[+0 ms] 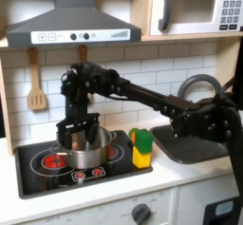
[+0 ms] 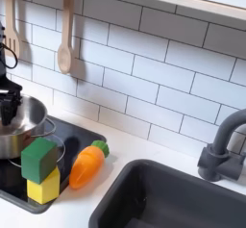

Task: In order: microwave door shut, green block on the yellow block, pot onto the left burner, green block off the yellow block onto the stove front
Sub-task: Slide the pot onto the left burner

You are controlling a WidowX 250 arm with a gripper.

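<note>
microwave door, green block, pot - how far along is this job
Done: the microwave door looks shut, and the green block sits on the yellow block. In hand: the gripper is down at the pot, which lies between the burners, the left burner still largely uncovered. Left: finishing the slide, then moving the green block to the stove front.

the black jointed widowx arm (image 1: 152,94) reaches in from the first exterior view's right, its long forearm slanting up to an elbow near the tiled wall, then bending straight down. the black gripper (image 1: 80,132) hangs pointing downward, fingers (image 1: 66,134) spread apart with a gap between them; in the second exterior view it (image 2: 10,105) sits at the left edge.
</note>
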